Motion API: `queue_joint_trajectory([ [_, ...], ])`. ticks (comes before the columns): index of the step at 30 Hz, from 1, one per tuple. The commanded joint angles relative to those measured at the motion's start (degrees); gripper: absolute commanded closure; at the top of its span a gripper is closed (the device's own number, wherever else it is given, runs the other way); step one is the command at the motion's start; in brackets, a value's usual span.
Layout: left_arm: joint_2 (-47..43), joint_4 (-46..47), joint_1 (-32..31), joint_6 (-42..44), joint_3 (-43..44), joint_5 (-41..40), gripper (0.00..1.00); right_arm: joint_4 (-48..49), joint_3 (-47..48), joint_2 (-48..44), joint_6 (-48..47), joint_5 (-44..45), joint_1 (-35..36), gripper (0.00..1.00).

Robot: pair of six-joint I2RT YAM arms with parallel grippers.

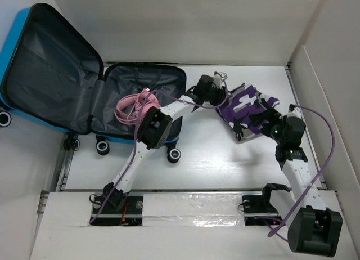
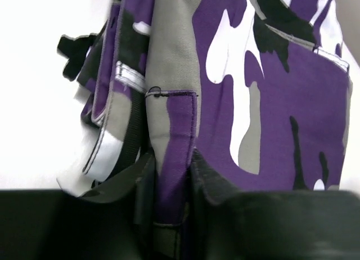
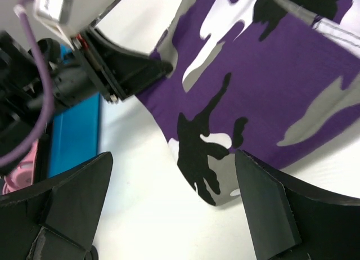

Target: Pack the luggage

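Note:
The blue suitcase (image 1: 34, 111) lies open at the left, its lid leaning on the wall, its grey-lined tray (image 1: 160, 83) holding pink headphones (image 1: 135, 107). A purple, white and black camouflage garment (image 1: 250, 111) lies on the table to the right of it. My left gripper (image 1: 220, 97) is closing on the garment's left edge; in the left wrist view the fingers (image 2: 216, 184) straddle a purple fold (image 2: 171, 158). My right gripper (image 1: 269, 125) is open over the garment's right corner (image 3: 205, 158), not touching it.
White walls close in the table on the left, back and right. The suitcase's wheels (image 1: 102, 146) stand on the table in front of the tray. A purple cable (image 1: 323, 158) loops beside the right arm. A taped strip (image 1: 197, 206) runs along the near edge.

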Motion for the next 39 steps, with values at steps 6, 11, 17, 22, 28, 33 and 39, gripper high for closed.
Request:
queue_joint_trajectory([
  [6,-27.4,25.3,-0.8,-11.2,-46.2,-14.7,0.93,-1.2,5.4,-2.1,-4.2,-1.4,2.9,0.05],
  [11,-34.5,28.1,-3.6,-13.2,-54.6,-17.9,0.56,-1.2,6.1,-0.2,-5.0,-1.9,4.8,0.03],
  [17,-38.5,23.8,-3.0,-11.7,-52.5,-23.0,0.04,-1.6,6.0,-0.2,-6.1,-0.9,5.9,0.03],
  [22,-34.6,16.1,-1.2,-7.2,-43.9,-26.6,0.01,-1.7,6.2,-0.6,-6.2,-0.6,6.4,0.03],
  [28,-16.0,-5.1,-1.2,-0.1,-20.6,-16.2,0.01,-1.9,6.2,-1.9,-6.2,-0.5,6.4,0.03],
  [33,-10.1,-11.2,-2.5,2.5,-13.4,-14.4,0.01,-2.1,6.5,-2.1,-6.2,-0.3,6.9,0.03],
  [39,-8.8,-12.6,-2.5,1.9,-12.7,-14.7,0.01,-2.7,6.6,-3.0,-6.2,-0.1,6.9,0.03],
])
